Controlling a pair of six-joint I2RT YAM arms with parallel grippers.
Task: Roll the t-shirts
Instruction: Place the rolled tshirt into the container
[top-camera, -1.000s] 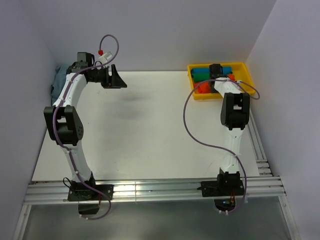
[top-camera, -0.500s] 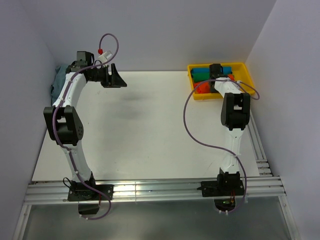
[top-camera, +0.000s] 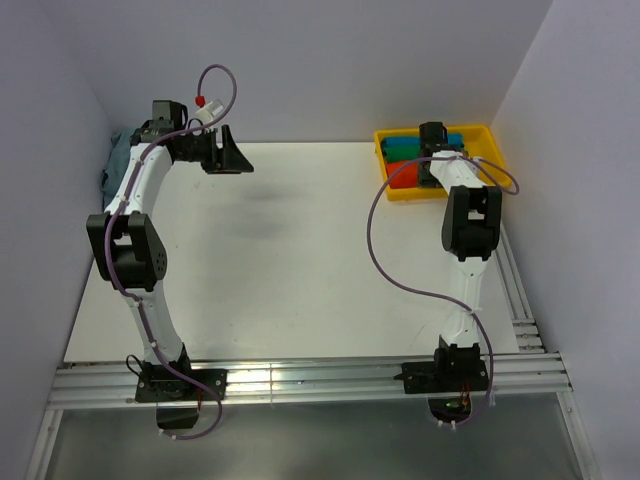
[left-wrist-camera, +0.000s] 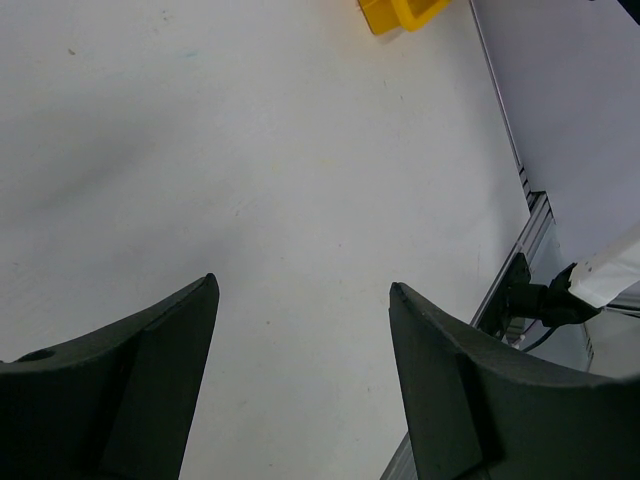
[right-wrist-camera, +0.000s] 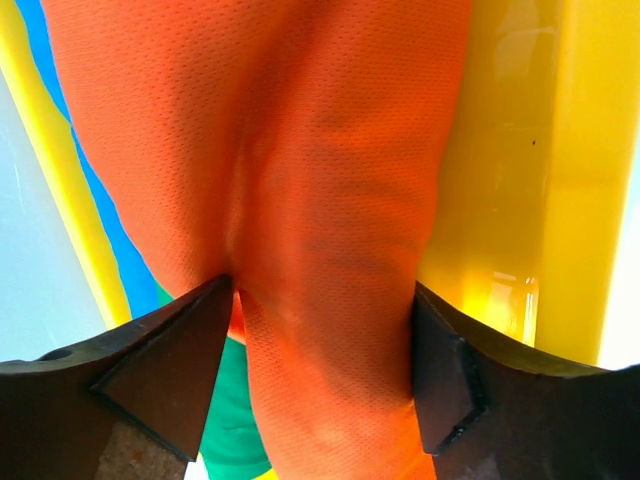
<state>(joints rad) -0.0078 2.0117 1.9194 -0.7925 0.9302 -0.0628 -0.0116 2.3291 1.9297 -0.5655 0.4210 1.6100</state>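
Note:
A rolled orange-red t-shirt (right-wrist-camera: 300, 180) lies in the yellow bin (right-wrist-camera: 520, 150), with a green roll (right-wrist-camera: 225, 425) and a blue roll (right-wrist-camera: 108, 225) beside it. My right gripper (right-wrist-camera: 320, 285) stands over the orange roll, its fingers spread wide on either side, just touching the fabric. From above, the orange (top-camera: 405, 178), green (top-camera: 402, 150) and blue (top-camera: 468, 135) rolls show in the bin (top-camera: 492, 150) under my right wrist. My left gripper (top-camera: 235, 160) hangs open above the table's far left, nothing between its fingers (left-wrist-camera: 302, 284).
A blue-grey heap of cloth (top-camera: 118, 162) lies at the far left against the wall, behind my left arm. The bin's corner (left-wrist-camera: 400, 12) shows at the top of the left wrist view. An aluminium rail (top-camera: 300, 378) runs along the near edge.
My right gripper's jaws have spread apart round the orange roll in the bin. My left arm has not moved.

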